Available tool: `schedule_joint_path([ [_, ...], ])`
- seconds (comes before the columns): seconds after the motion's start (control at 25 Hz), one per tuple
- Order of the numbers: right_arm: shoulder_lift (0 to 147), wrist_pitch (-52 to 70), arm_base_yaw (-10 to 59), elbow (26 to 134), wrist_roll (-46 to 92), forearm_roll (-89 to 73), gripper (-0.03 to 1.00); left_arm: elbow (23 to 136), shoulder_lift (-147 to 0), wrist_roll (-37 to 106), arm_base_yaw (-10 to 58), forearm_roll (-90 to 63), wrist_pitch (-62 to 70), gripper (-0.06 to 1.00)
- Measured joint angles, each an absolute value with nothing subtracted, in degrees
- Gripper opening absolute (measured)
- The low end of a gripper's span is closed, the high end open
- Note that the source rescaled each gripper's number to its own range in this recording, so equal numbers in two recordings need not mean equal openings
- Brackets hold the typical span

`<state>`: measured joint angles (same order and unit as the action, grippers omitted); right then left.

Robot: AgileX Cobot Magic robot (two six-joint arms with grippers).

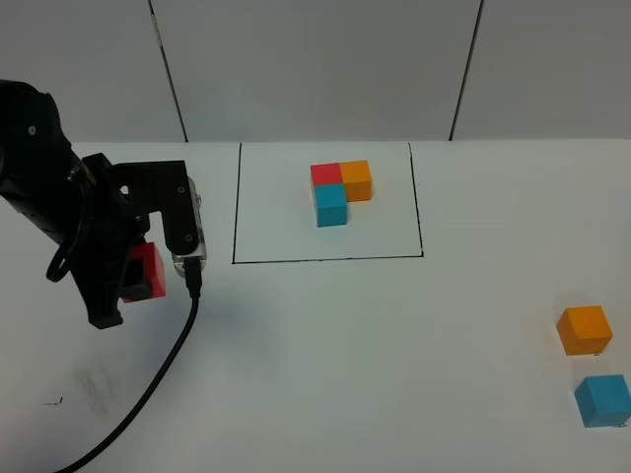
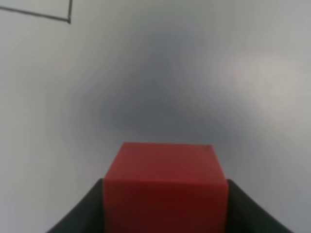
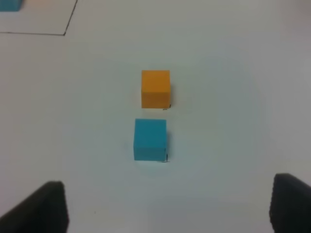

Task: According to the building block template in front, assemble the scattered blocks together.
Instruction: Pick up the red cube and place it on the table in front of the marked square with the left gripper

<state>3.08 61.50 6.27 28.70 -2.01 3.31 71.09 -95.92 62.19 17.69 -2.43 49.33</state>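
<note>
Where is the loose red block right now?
In the exterior high view, the red block is on the left, clamped in the left gripper, left of the outlined rectangle.

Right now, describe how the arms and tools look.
The left arm is bulky matte black, with a pale camera block at the wrist and a black cable hanging from it. The left tool and right tool have black, wedge-shaped fingers.
</note>
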Motion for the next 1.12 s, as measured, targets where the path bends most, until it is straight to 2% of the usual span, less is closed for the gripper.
schedule_joint_path([
  [0.24,3.08,61.50,6.27,28.70,-2.01,3.31,0.71,73.76,-99.92,62.32,21.20,-2.44,48.76,0.00],
  [0.6,3.08,61.54,6.27,28.70,-2.01,3.31,0.71,86.56,-111.71,57.86,26.53,-4.64,53.69,0.00],
  [0.84,3.08,61.54,6.27,28.70,-2.01,3.31,0.71,88.20,-114.67,56.80,31.52,-4.74,52.95,0.00],
  [1.12,3.08,61.54,6.27,28.70,-2.01,3.31,0.71,88.32,-116.56,53.39,31.85,-2.84,51.40,0.00],
])
